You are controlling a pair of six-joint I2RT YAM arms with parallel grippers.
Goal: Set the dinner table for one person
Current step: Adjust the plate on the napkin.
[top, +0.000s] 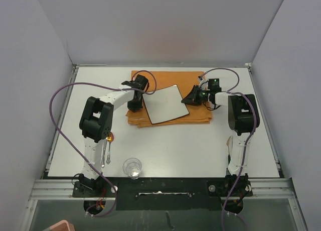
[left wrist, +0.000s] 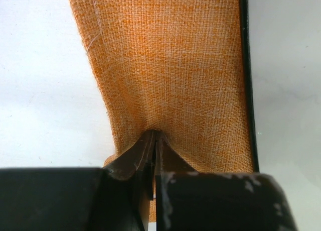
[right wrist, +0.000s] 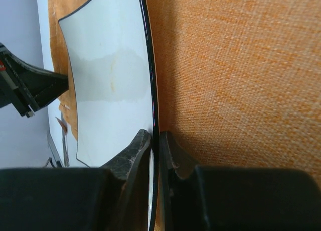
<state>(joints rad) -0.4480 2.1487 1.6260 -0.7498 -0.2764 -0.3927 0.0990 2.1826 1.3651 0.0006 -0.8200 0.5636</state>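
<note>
An orange folded cloth [top: 170,79] lies at the back middle of the white dinner table [top: 200,145], and a small square white plate [top: 163,105] with a thin black rim rests on it. My right gripper [top: 189,99] is at the plate's right edge. In the right wrist view the plate [right wrist: 110,90] has its rim pinched between the shut jaws of that gripper [right wrist: 156,135], over the cloth [right wrist: 235,80]. My left gripper [top: 134,106] is on the cloth's left part, just left of the plate. Its jaws [left wrist: 155,134] are shut, tips against the cloth [left wrist: 170,65].
Cutlery [top: 105,153] lies near the left arm's base. A clear glass [top: 132,166] stands at the table's near edge. Grey walls enclose the table on three sides. Purple cables loop from both arms.
</note>
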